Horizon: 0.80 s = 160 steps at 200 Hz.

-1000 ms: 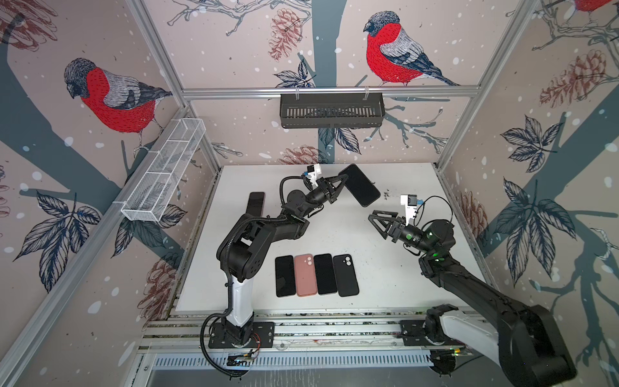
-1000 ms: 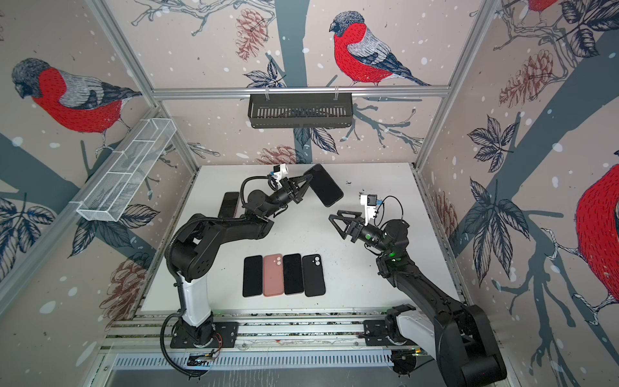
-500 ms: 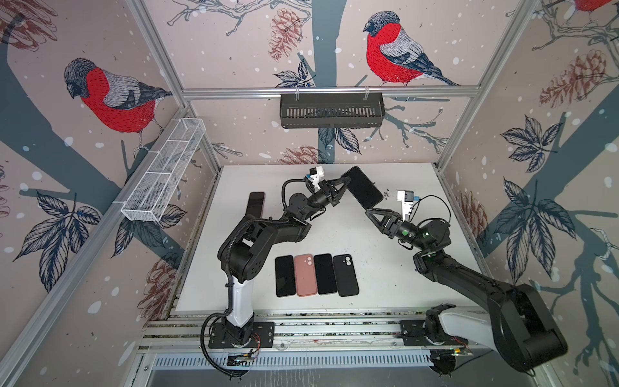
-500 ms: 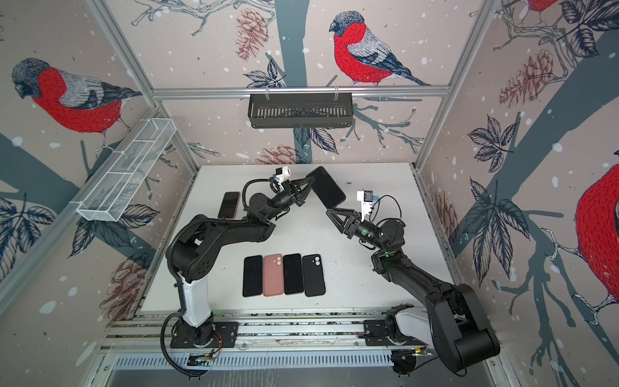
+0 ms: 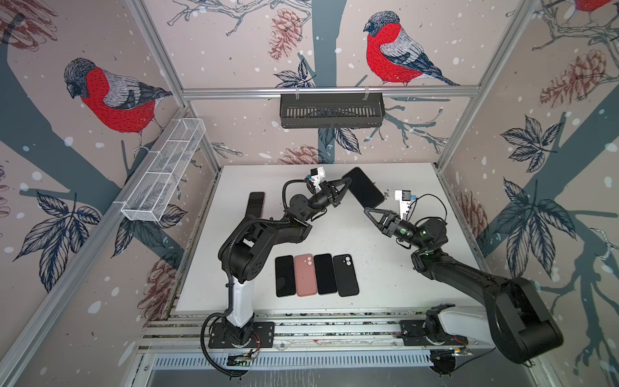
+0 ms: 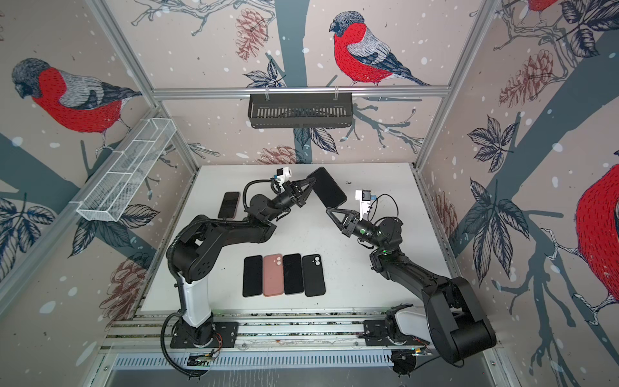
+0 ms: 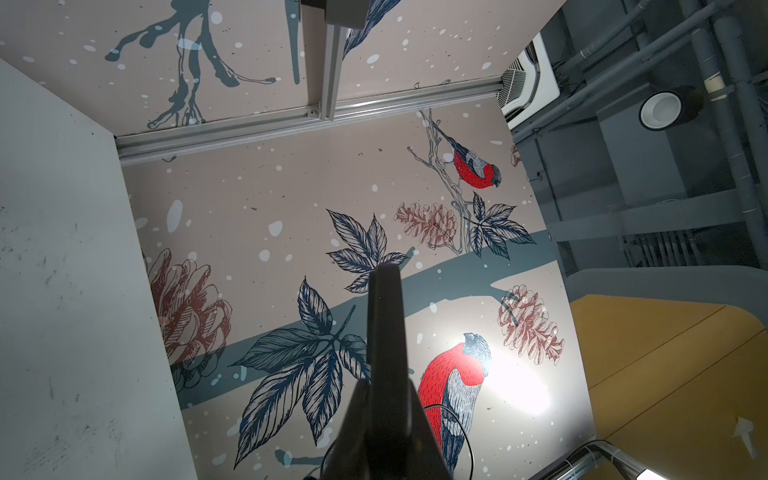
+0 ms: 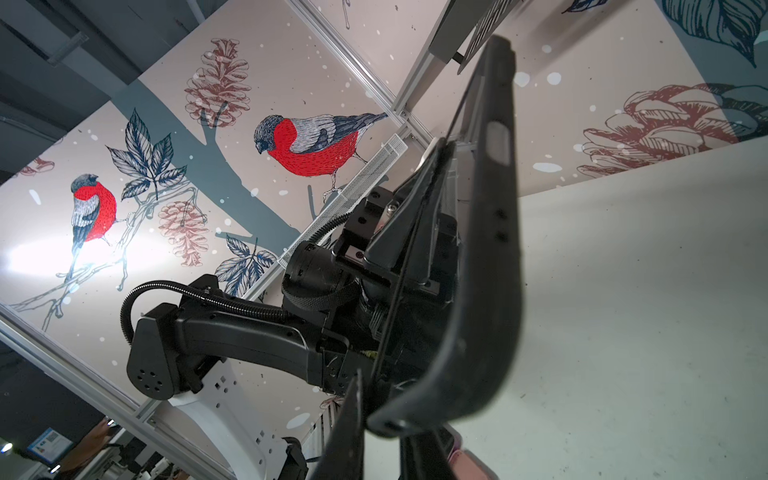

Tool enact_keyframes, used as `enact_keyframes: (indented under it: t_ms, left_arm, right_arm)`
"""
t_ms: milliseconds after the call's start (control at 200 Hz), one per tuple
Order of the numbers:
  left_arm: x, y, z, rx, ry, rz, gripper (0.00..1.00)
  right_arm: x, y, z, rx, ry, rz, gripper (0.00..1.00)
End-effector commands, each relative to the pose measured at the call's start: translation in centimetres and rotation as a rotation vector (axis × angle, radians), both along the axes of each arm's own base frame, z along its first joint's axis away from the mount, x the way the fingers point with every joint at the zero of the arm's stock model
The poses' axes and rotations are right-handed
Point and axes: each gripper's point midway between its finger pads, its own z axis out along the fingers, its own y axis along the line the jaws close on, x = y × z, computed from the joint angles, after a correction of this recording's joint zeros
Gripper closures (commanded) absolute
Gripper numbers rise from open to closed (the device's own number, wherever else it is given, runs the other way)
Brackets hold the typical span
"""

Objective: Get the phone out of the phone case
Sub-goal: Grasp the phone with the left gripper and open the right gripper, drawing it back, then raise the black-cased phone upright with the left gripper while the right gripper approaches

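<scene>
The phone sits in a black phone case [image 5: 363,187] [image 6: 326,187], held in the air over the back of the table, screen side up in both top views. My left gripper [image 5: 347,185] [image 6: 313,184] is shut on its long side; in the left wrist view the case's edge [image 7: 384,324] rises from between the fingers. My right gripper [image 5: 367,210] [image 6: 329,210] is shut on the case's near lower corner. In the right wrist view the case [image 8: 482,270] bows outward, its corner pinched between the right gripper [image 8: 388,428] fingers.
Near the table's front lies a row: a black phone [image 5: 284,276], a pink case [image 5: 305,274], a second black phone [image 5: 325,274] and a black case [image 5: 346,274]. Another phone [image 5: 256,204] lies at the back left. A black basket [image 5: 331,110] and a white wire basket [image 5: 164,174] hang on the walls.
My right gripper rose toward the raised phone and went from open to shut on the case's lower corner. The left gripper kept its hold and shifted the phone slightly.
</scene>
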Motion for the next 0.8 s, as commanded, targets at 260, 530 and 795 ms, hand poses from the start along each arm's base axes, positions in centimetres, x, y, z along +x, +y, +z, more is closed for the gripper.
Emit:
enact_keyframes:
  t_ms: [260, 530, 795]
  left_arm:
    - [-1.6, -0.4, 2.0, -0.001, -0.084, -0.055, 1.00]
    - [-2.3, -1.1, 1.9, 0.057, -0.097, -0.101, 1.00]
    - [-2.6, 0.0, 2.4, 0.125, -0.129, -0.105, 1.00]
  right_arm:
    - [-0.4, 1.1, -3.3, -0.233, -0.144, 0.017, 0.99]
    - [2.8, -1.3, -5.8, -0.575, -0.300, -0.225, 0.99]
    - [5.5, -5.7, -4.4, -0.658, -0.303, -0.530, 0.81]
